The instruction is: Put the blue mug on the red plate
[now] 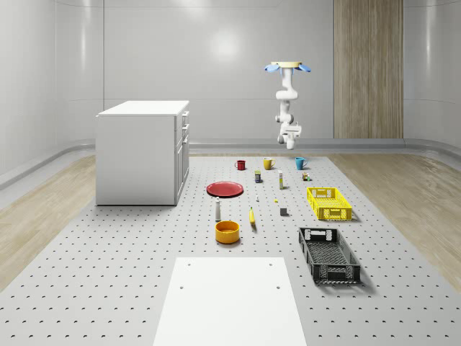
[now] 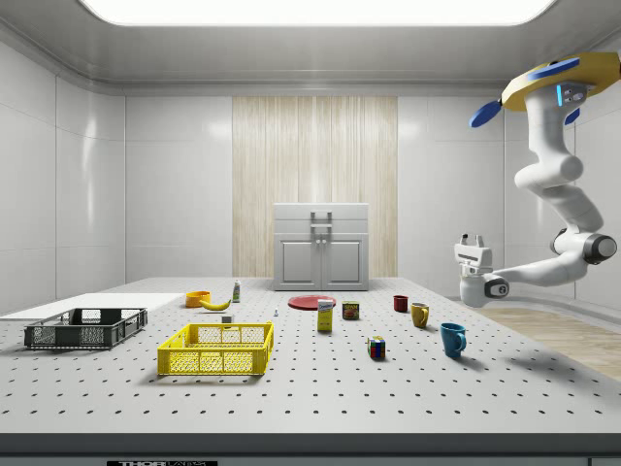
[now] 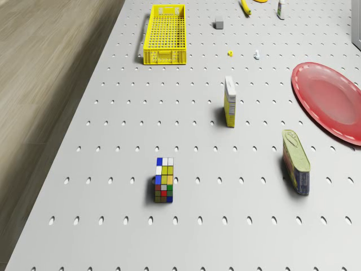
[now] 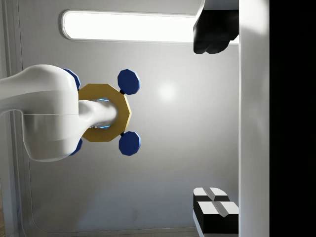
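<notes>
You had the drone (image 2: 561, 85) hovering high past the table's far edge, gripper (image 2: 473, 243) pointing up with fingers apart, empty. Blue mug (image 2: 452, 339) sat near that edge — red plate (image 2: 311, 302) well apart. A blind descent could topple the mug.

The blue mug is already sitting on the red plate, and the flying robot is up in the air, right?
Not quite. The blue mug stands on the table, well apart from the red plate, as the whole-scene view shows. The drone does hover in the air.
</notes>
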